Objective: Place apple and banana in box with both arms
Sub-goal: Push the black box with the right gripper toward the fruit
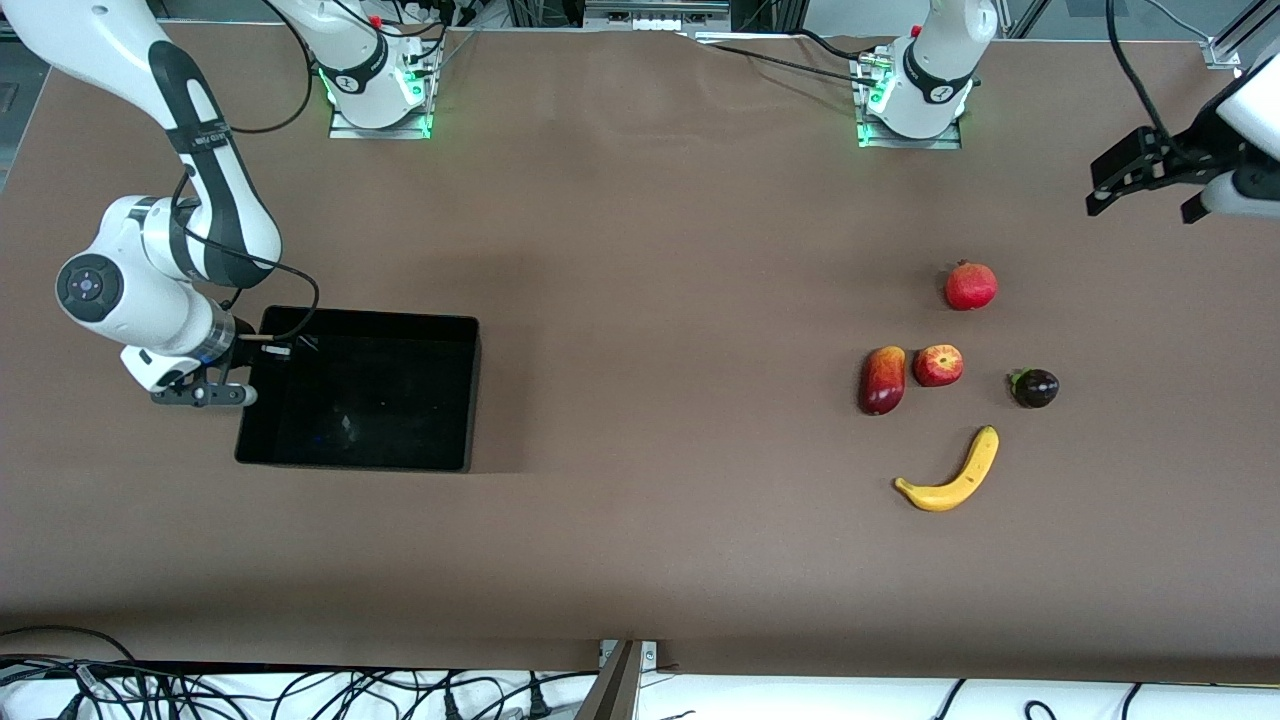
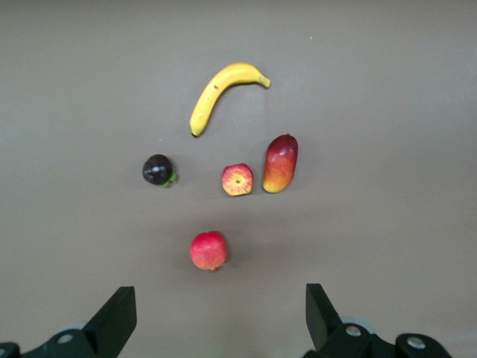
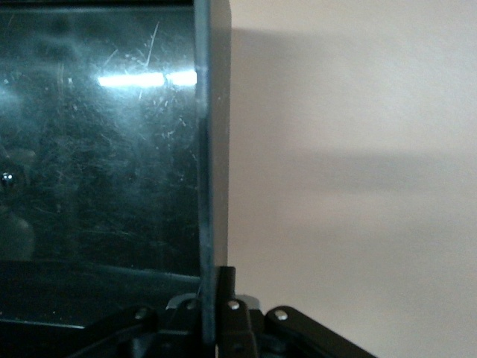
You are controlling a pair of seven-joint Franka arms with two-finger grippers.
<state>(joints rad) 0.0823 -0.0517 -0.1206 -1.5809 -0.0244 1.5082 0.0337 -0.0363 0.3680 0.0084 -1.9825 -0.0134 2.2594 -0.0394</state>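
Box-gripping step: right gripper (image 1: 243,392) clamped on the box (image 1: 450,400) wall at the right arm's end. Left gripper (image 1: 1140,195) spread wide, hanging over bare table near the fruit. Apple (image 1: 938,365) and banana (image 1: 950,473) on the table, well apart from box. Next, likely: drag box toward fruit, lower left gripper onto apple.

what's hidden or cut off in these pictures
- Right gripper at the box wall: front view, fingertips hidden by the wall.
- Box floor: right wrist view, glare blurs it.
- Left gripper: left wrist view, base cut off by the edge.
- Dark fruit: too small to identify.
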